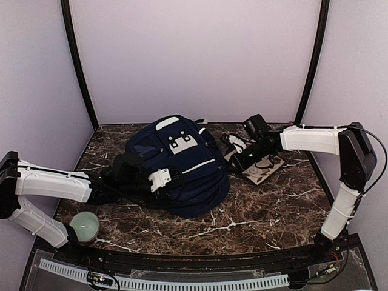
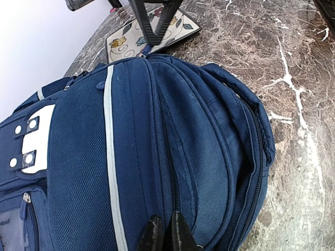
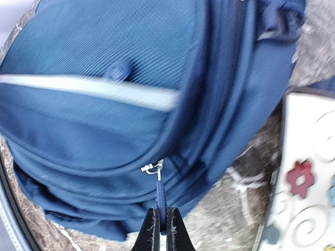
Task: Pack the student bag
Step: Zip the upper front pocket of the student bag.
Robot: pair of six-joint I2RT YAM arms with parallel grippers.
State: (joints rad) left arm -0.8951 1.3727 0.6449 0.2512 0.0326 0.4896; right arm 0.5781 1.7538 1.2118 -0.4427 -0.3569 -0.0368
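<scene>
The student bag [image 1: 182,159] is a navy-blue backpack with grey stripes, lying in the middle of the marble table. In the left wrist view the student bag [image 2: 157,146] fills about half the frame. My left gripper [image 2: 164,226] is shut, pinching the fabric beside a zipper seam on its near side. From the right, my right gripper [image 3: 160,213] is shut on a blue zipper pull [image 3: 160,192] hanging from a metal slider [image 3: 153,168]. The same right gripper [image 2: 155,29] shows at the bag's far end in the left wrist view.
A flower-patterned notebook [image 1: 265,170] lies on the table right of the bag, under the right arm. A pale green candle jar [image 1: 85,225] sits near the left arm's base. Walls close in the table on three sides.
</scene>
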